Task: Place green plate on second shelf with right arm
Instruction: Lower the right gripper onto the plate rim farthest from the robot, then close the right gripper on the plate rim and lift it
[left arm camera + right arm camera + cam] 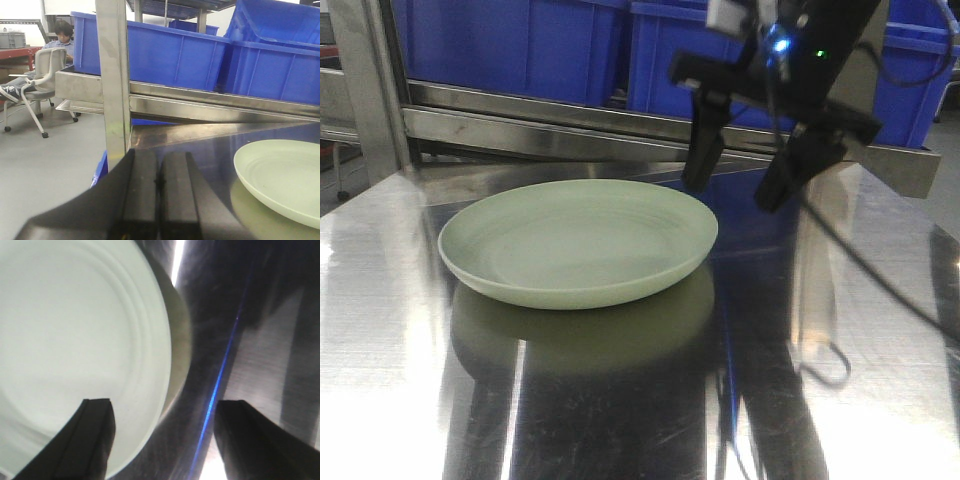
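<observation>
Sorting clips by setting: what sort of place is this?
Likely a warehouse or workshop-style lab: a stainless steel rack holds large blue plastic bins, and a person sits on an office chair on a bare grey floor behind.

Left wrist view crops the green plate.

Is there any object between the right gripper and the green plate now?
Nothing visible. The open right gripper hangs over the green plate at its far-right rim, one finger above the plate and the other above the steel table beside it.
</observation>
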